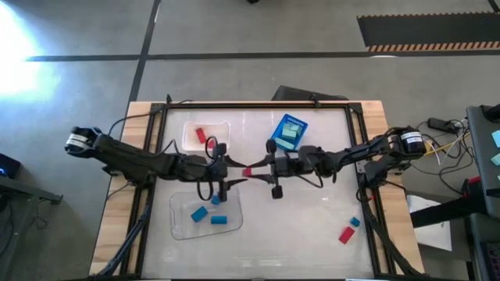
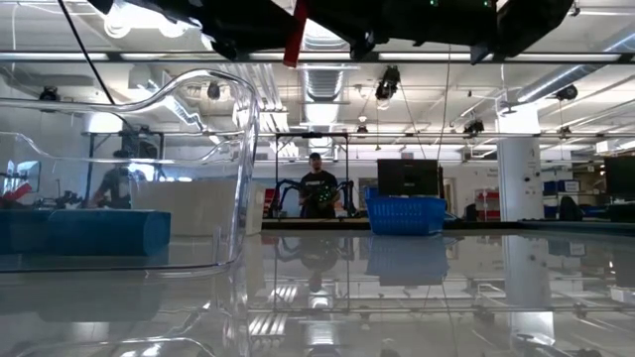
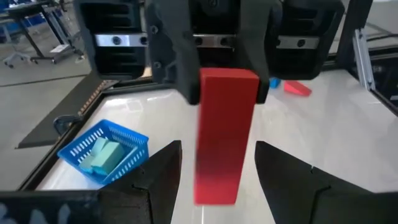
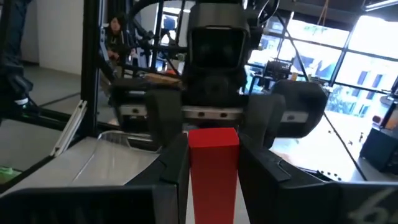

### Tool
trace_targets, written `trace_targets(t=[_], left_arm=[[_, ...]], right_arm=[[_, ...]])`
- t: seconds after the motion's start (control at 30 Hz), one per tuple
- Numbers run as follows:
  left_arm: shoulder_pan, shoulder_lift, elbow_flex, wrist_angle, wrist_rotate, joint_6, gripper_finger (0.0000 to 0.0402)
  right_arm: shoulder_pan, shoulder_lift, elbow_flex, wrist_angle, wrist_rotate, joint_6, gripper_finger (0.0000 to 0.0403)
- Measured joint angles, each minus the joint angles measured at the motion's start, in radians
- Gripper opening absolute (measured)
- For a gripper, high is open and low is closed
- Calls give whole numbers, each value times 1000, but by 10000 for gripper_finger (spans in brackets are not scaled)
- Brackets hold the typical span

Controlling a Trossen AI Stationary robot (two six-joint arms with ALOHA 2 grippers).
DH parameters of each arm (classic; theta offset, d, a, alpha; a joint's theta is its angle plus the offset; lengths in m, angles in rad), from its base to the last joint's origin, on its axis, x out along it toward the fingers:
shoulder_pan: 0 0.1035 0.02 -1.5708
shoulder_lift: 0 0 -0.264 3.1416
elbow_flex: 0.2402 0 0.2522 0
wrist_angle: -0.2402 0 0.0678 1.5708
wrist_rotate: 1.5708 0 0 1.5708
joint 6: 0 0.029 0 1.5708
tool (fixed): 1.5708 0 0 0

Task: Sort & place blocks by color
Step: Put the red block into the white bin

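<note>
A long red block (image 1: 248,172) hangs in the air over the table's middle, between my two grippers; the low view shows the red block (image 2: 295,40) high above the table top. My right gripper (image 4: 213,163), reaching in from the table's right (image 1: 264,168), is shut on it. My left gripper (image 3: 214,155), reaching in from the left (image 1: 233,173), is open, and its fingers stand on either side of the block's free end with a gap on both sides. My right gripper pinches the red block between its two fingers at the end (image 3: 229,84) that faces away from my left gripper. The fingers (image 4: 177,168) come level from the table's right and lie on two opposite long faces. The block is lifted clear, its free end (image 3: 216,186) between my left fingers.
A clear tray (image 1: 178,222) near the left holds blue blocks (image 1: 199,212). A white tray (image 1: 223,125) farther back holds a red block (image 1: 201,134). A blue basket (image 1: 291,122) holds mint blocks (image 1: 287,136). A red block (image 1: 346,233) and a blue block (image 1: 355,222) lie near the right.
</note>
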Motion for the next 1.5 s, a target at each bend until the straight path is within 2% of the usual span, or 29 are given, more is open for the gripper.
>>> trace_targets(t=[0.27,0.37,0.53,0.63,0.7,0.8,0.9,0.97,1.03,1.13,1.23,1.27,1.43,1.5], left_arm=[[1,68,0,113,-17,0,184],[1,69,0,112,-59,-2,162],[1,69,-1,106,-83,6,95],[3,68,0,97,-87,-8,95],[8,64,2,70,-115,-26,95],[37,50,10,-57,-170,-86,95],[93,22,37,-343,-250,-210,95],[151,8,61,-566,-316,-341,95],[228,0,75,-781,-336,-468,95],[362,0,78,-953,-265,-628,95],[474,16,70,-1007,-124,-660,95],[493,22,69,-1007,-111,-653,95],[527,32,74,-991,-110,-631,98],[528,32,75,-990,-128,-630,122]], right_arm=[[0,0,4,8,0,-20,89],[0,0,4,8,2,-26,89],[-2,0,4,5,7,-27,89],[-7,-2,4,0,8,18,92],[-19,-9,4,-11,13,68,126],[-39,-42,4,-64,29,118,198],[-49,-98,6,-178,148,146,253],[-52,-133,5,-275,253,149,277],[-54,-165,5,-347,338,149,291],[-52,-203,5,-400,383,149,298],[-52,-216,5,-413,383,146,295],[-52,-216,5,-413,377,140,293],[-52,-208,5,-428,374,138,282],[-52,-200,4,-435,373,138,279]])
